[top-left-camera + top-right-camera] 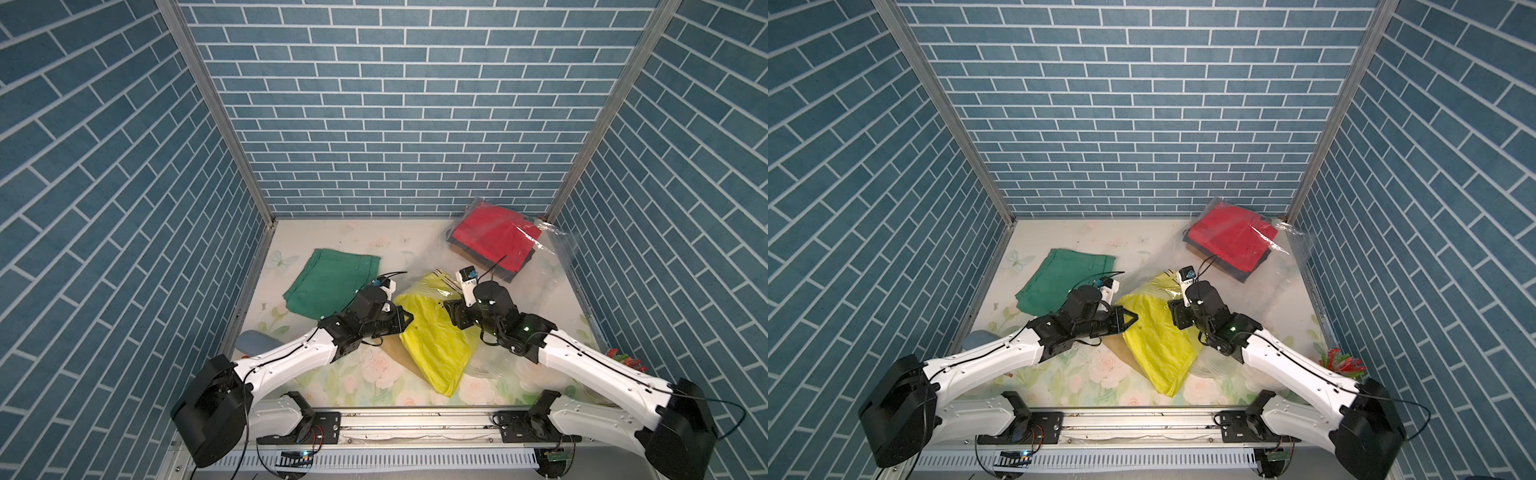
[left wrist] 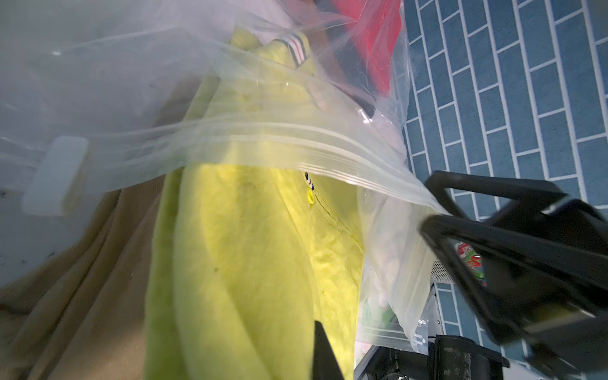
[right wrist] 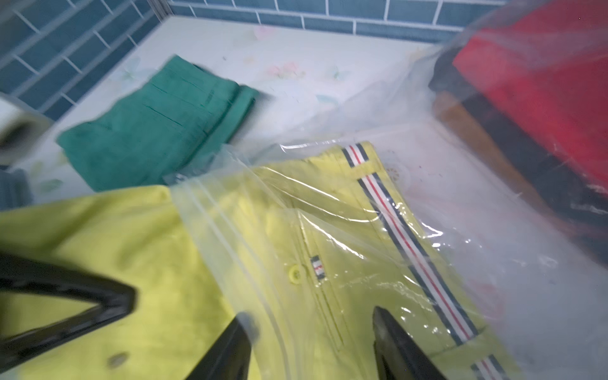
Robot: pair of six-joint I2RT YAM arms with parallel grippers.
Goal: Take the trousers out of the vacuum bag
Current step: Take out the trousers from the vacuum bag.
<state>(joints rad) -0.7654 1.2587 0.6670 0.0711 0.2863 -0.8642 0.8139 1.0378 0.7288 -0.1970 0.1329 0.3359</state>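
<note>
both tools (image 3: 309, 342) flank yellow trousers (image 1: 432, 345) half inside the vacuum bag (image 3: 493, 263)

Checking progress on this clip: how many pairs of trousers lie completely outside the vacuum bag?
1. The green trousers lie on the table beside the left arm. The yellow trousers are partly out; the red trousers are inside the vacuum bag, maybe hiding others.
</note>
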